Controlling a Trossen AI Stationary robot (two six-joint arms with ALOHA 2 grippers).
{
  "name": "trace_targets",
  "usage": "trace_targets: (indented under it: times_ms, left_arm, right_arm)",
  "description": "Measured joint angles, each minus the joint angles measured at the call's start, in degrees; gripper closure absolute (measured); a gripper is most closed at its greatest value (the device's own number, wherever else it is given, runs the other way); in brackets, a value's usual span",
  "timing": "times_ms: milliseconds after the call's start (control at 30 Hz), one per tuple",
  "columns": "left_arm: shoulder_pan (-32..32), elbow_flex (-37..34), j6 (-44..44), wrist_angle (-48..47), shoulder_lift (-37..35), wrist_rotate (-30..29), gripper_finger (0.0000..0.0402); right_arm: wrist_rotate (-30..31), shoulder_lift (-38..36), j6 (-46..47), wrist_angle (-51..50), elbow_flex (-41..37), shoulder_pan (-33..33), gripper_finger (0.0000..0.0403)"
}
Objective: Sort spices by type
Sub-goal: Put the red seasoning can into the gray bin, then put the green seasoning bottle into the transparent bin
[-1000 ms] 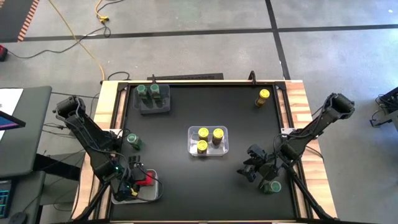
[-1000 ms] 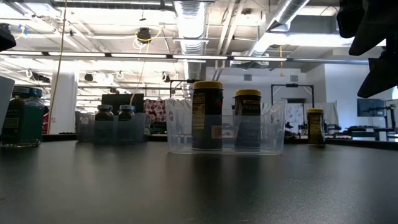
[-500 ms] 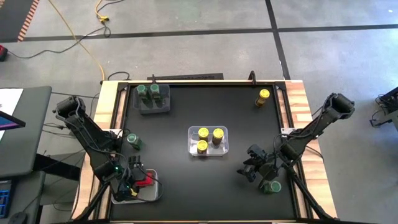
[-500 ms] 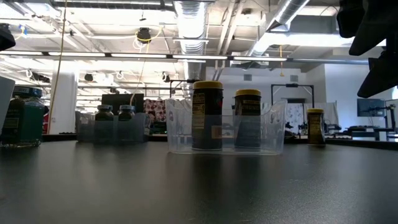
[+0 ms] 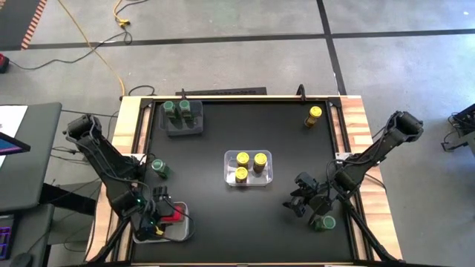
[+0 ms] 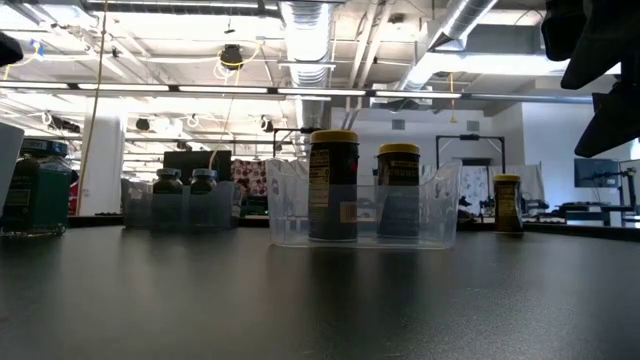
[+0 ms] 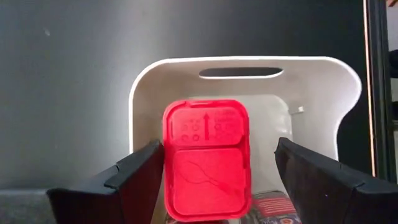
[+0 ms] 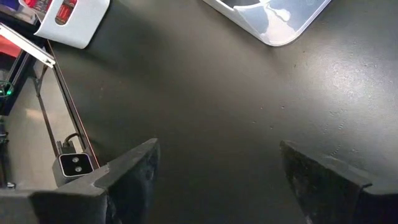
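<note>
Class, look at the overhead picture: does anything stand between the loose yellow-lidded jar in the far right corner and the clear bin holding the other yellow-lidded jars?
Nothing visible does. Only bare black tabletop lies between the yellow-lidded jar and the clear bin.

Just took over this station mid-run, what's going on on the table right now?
The robot is sorting spice jars by type. The left claw is open over the white bin at the table's near-left corner, straddling a red-topped jar standing inside. The right claw waits open above bare table, beside a loose green-lidded jar. Three yellow-lidded jars sit in the clear bin; two green-lidded ones in the grey bin. Two more jars are unsorted.
</note>
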Motion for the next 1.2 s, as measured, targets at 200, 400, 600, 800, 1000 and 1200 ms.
trace_targets:
  times_ms: [200, 400, 600, 800, 1000, 1200]
  left_arm:
    - [0.0, 3.4, 0.8, -5.2, 0.0, -0.1, 0.0109]
    - [0.4, 6.0, 0.8, -7.9, 0.0, -0.2, 0.0109]
    - [0.5, 9.0, 5.2, -8.4, 0.0, -0.3, 0.0109]
    - [2.9, 12.2, 5.3, -9.2, 0.0, -2.5, 0.0109]
    - [7.1, 13.9, 4.9, -9.7, 0.0, -2.5, 0.0109]
    - [11.1, 13.9, 3.8, -9.7, 0.0, -2.5, 0.0109]
  right_arm:
    - [0.0, 0.0, 0.0, 0.0, 0.0, 0.0, 0.0046]
    - [0.0, 0.0, 0.0, 0.0, 0.0, 0.0, 0.0046]
    - [0.0, 0.0, -0.1, 0.0, 0.0, 0.0, 0.0046]
    - [0.0, 0.0, 5.5, -0.1, 0.0, 0.0, 0.0046]
    - [-0.5, 0.0, 14.5, -1.2, 0.0, 0.2, 0.0046]
    - [-2.0, 1.4, 14.2, -2.6, 0.1, 0.1, 0.0046]
